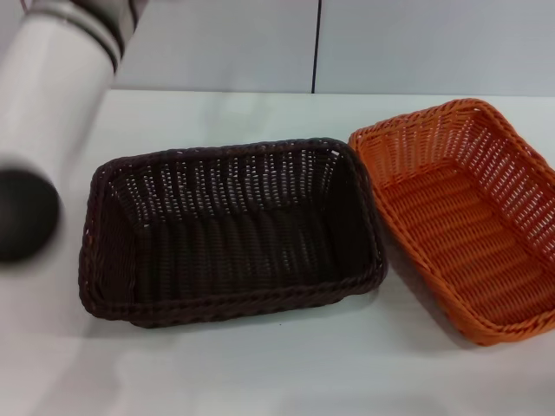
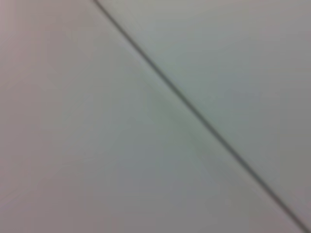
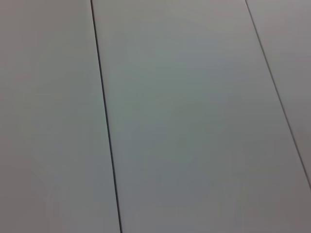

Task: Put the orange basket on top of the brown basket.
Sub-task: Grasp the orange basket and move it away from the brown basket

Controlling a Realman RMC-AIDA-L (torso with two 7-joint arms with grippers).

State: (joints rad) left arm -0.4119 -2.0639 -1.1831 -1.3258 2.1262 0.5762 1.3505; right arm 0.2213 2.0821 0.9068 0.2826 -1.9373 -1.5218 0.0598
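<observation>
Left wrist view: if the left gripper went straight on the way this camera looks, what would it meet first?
Probably only a pale flat panel surface crossed by one dark seam. Neither basket shows there, and depth is unclear.

1. At the upper left of the head view, the left arm (image 1: pixel 52 95) shows as a smooth white cylinder.
2. Dark bands ring its upper part.
3. Its lower end is a rounded black cap.

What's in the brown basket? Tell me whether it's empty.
Empty. The head view looks straight into the brown basket and shows only its bare woven floor; the orange basket sits beside it on the table, not in it.
</observation>
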